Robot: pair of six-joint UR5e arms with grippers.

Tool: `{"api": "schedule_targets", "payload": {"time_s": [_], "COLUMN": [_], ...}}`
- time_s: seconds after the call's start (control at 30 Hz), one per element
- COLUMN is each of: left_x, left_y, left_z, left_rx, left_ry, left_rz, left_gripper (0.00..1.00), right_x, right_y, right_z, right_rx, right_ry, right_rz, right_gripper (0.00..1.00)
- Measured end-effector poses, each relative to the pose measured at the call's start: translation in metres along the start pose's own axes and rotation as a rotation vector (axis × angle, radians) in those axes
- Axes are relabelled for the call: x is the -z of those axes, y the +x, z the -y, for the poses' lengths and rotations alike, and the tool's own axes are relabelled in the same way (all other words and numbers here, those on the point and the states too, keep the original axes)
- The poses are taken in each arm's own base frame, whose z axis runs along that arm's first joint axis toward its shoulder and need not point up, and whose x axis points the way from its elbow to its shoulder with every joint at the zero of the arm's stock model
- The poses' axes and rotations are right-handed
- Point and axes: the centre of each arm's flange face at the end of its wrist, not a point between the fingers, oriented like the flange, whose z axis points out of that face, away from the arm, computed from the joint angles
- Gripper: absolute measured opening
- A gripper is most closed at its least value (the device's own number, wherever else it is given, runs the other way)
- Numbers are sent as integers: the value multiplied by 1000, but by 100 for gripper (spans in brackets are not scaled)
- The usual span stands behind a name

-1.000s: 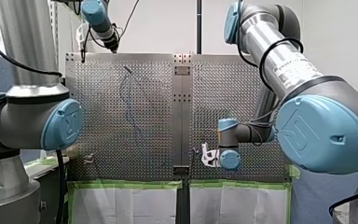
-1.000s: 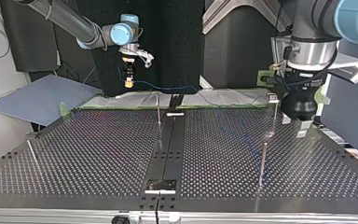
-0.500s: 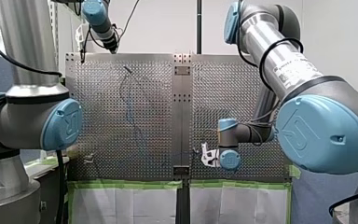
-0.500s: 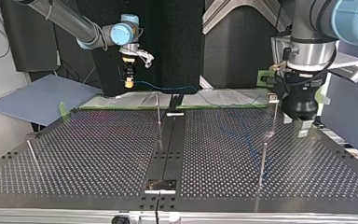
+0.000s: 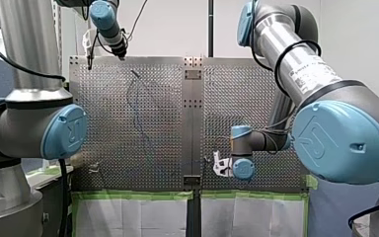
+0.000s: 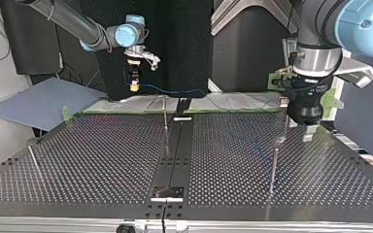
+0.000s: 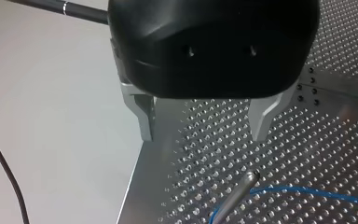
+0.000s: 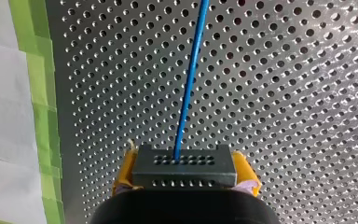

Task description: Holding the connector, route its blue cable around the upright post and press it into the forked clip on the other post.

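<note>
The connector hides most of the yellow pads on my right gripper, only slivers show beside it. The blue cable leaving the connector gets cut off by the frame, and in the front view it's too faint to trace.

Connector: dark grey rectangular block with two rows of small holes on its face, gripped in my right end effector and held clear above the perforated surface. Blue cable leaves the connector's face at mid-width and runs in a straight line ahead of that end effector. Upright post: slim metal rod, tilted in the left wrist view, ahead of my left end effector, with the cable bending against it just under its tip.
</note>
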Motion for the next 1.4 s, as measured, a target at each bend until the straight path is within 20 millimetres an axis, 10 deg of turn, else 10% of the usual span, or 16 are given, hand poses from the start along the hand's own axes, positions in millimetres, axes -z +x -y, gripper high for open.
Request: {"api": "schedule_targets", "payload": {"time_s": [1.4], "left_x": [7], "left_y": [17], "left_z": [4], "left_rx": [-18], "left_ry": [-101], "left_rz": [-68], "left_gripper": [100], "right_x": [1], "right_y": [0], "right_z": [1], "right_rx": [3], "right_ry": [2], "right_rz": [5], "right_gripper": [8]}}
